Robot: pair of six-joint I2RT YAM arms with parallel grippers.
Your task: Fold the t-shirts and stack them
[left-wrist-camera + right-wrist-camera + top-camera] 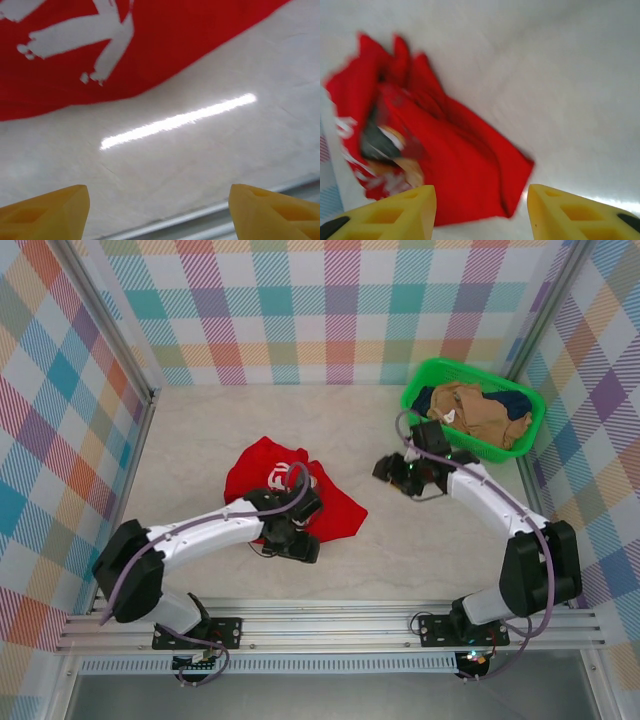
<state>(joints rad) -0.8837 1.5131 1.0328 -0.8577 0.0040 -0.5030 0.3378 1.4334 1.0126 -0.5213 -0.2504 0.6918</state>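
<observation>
Red t-shirt [262, 468] lies crumpled mid-table. The left gripper [159, 212] is at its near edge, jaws apart and empty. The right gripper [481, 212] is spread too, holding nothing, near the green basket [478, 448]. A tan shirt [478, 412] and a navy shirt [517, 400] are heaped inside.

Robot lab cell; plaid panel walls [330, 310], aluminium rail [330, 625].

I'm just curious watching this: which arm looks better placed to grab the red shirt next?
Probably the left. The left gripper is open right at the near edge of the red shirt; the right gripper faces it from across bare table.
</observation>
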